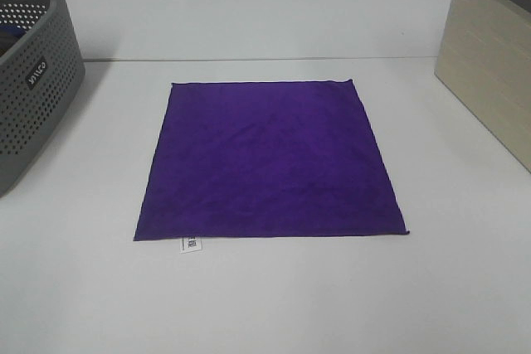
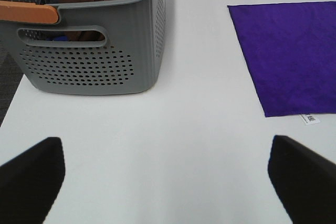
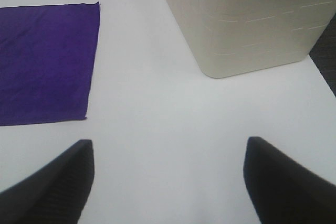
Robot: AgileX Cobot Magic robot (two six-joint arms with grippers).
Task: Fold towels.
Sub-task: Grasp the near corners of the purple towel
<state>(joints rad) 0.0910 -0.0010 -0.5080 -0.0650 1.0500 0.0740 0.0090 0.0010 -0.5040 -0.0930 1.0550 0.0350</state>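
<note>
The deep purple towel (image 1: 267,159) lies spread flat as a square in the middle of the white table. Its small white tag (image 1: 191,244) sticks out at the near left corner. The towel also shows in the left wrist view (image 2: 294,51) with its tag (image 2: 310,119), and in the right wrist view (image 3: 44,59). Neither gripper shows in the exterior high view. My left gripper (image 2: 165,182) is open and empty over bare table, apart from the towel. My right gripper (image 3: 168,182) is open and empty over bare table, apart from the towel.
A grey perforated basket (image 1: 33,80) stands at the table's left; in the left wrist view it (image 2: 94,61) holds brown and blue cloths. A beige bin (image 1: 489,80) with a grey rim stands at the right, also in the right wrist view (image 3: 247,24).
</note>
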